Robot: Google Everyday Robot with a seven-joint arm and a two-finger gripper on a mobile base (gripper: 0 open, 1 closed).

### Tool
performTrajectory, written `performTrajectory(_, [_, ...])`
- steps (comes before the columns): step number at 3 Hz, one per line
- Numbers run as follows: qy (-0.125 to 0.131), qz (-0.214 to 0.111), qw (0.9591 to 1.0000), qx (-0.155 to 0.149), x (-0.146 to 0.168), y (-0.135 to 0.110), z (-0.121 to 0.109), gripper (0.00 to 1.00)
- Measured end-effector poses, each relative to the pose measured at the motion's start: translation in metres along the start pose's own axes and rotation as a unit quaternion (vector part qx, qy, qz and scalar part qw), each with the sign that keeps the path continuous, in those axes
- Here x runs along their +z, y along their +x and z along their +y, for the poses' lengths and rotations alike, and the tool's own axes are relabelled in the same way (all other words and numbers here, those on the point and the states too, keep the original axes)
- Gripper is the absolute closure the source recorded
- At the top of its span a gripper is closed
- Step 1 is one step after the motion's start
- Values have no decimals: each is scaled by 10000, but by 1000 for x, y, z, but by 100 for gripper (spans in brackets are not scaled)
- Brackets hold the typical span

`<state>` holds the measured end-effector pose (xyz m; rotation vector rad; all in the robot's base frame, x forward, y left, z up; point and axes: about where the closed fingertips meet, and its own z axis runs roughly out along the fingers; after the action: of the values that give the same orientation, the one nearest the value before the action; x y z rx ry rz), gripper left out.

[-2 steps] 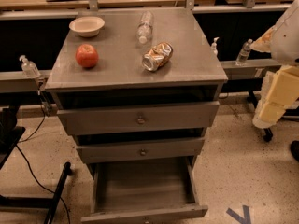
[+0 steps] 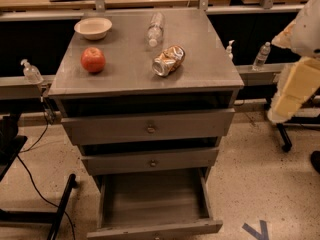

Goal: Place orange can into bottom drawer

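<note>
The orange can (image 2: pixel 168 60) lies on its side on the grey cabinet top (image 2: pixel 125 76), at about 4 o'clock from the middle of that surface, dented, with one shiny silver end turned toward the front edge. Nothing touches it.

A clear plastic water bottle (image 2: pixel 155 29) lies at 12 o'clock from the can, near it but apart. A red apple (image 2: pixel 93 59) sits at 9 o'clock, well apart from the can, and a shallow cream bowl (image 2: pixel 93 27) stands at 12 o'clock from the apple, near the back left corner.

Below the top, the top drawer (image 2: pixel 150 128) and the middle drawer (image 2: pixel 152 161) each stand out a little from the cabinet, each with a small round knob. The bottom drawer (image 2: pixel 115 204) is pulled far out at 6 o'clock, its bare grey floor open to view from above.

The gripper (image 2: pixel 292 91) hangs off to the cabinet's 3 o'clock, past the right edge and well apart from the can, a cream-coloured part under the white arm. It holds nothing that I can see; how far open it is I cannot tell
</note>
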<state>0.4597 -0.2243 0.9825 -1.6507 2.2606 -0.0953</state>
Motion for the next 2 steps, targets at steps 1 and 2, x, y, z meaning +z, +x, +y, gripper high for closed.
performTrajectory(1, [46, 146, 9984, 550, 16, -3, -52, 0])
performTrajectory(2, [67, 254, 9904, 1358, 55, -24, -118, 0])
